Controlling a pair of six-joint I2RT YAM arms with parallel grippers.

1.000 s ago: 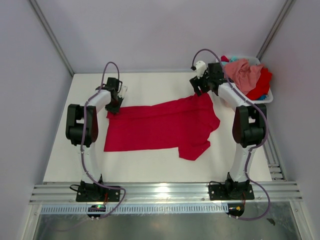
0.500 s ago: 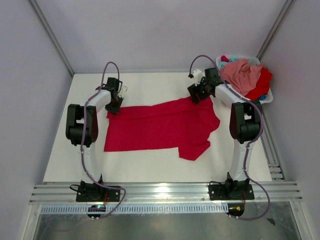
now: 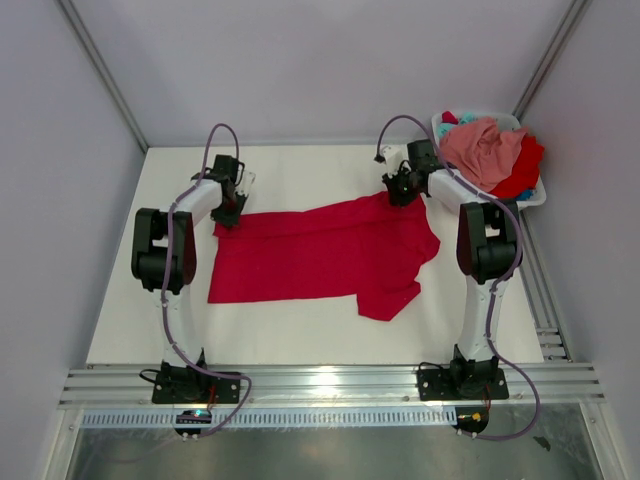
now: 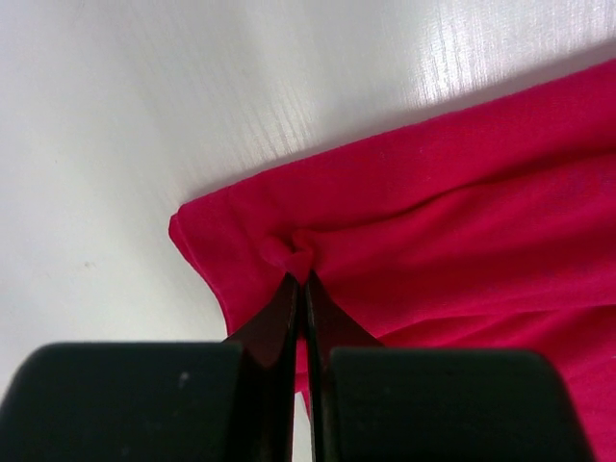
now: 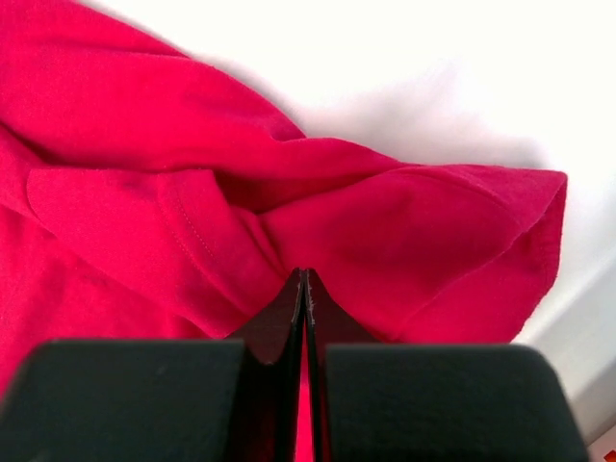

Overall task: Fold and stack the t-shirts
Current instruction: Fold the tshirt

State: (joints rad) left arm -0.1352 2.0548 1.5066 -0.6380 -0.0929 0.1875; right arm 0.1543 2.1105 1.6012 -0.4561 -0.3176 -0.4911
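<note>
In left gripper, red t-shirt [image 5: 125, 125].

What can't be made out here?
- Left wrist view: how much of the red t-shirt sits inside the shut left gripper; the fingers hide it.
- Top external: how many shirts the basket holds; the salmon pink t-shirt covers the pile.
- Top external: the teal cloth is too small to identify.

You see a bright red t-shirt [image 3: 320, 255] spread wide and mostly flat across the table [image 3: 300, 330], one short sleeve pointing toward the near edge and both far corners puckered. At far right, a crumpled salmon pink t-shirt [image 3: 485, 145] lies heaped over a second red t-shirt [image 3: 525, 170] and some teal cloth [image 3: 466, 119] in a basket [image 3: 535, 200].
</note>
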